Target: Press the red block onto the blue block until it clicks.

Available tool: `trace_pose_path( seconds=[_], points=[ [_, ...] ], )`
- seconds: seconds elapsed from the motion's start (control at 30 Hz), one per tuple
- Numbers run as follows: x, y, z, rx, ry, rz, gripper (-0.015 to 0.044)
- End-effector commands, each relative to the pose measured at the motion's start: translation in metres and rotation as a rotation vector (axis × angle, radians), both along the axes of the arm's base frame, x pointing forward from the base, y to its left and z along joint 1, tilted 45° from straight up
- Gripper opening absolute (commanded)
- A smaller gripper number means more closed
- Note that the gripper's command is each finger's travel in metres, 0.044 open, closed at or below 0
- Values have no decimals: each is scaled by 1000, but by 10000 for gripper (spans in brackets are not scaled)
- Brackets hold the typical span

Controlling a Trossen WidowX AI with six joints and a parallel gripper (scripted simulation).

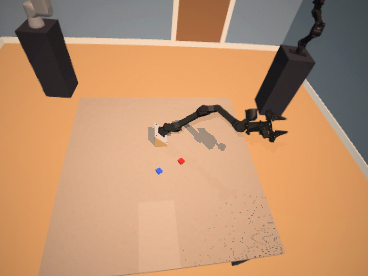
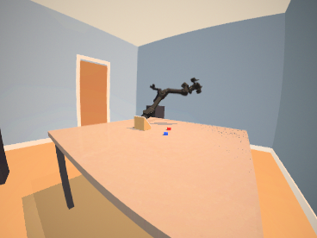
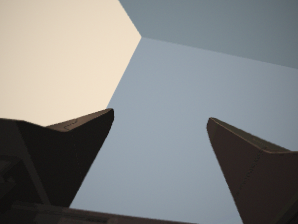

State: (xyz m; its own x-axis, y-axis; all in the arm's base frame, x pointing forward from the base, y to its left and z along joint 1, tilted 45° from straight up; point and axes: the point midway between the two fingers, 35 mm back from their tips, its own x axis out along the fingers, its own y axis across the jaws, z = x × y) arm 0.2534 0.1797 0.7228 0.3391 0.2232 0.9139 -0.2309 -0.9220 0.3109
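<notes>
Open hand (image 1: 286,126) (image 2: 199,84) (image 3: 160,117) hangs high above the tabletop (image 1: 115,175) (image 2: 172,172)

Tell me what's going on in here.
A black robot arm reaches out high over the table, its gripper open with nothing between the fingers. Nobody is handling anything at this moment. The red block and the blue block sit apart on the tabletop, so the red one still needs to be picked up and pressed onto the blue one.
</notes>
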Motion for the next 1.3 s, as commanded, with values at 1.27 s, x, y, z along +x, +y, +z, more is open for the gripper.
trace_pose_path(
  seconds=[1.27],
  points=[
    [119, -48, -488, -2251, -181, -313, 440]
  ],
)
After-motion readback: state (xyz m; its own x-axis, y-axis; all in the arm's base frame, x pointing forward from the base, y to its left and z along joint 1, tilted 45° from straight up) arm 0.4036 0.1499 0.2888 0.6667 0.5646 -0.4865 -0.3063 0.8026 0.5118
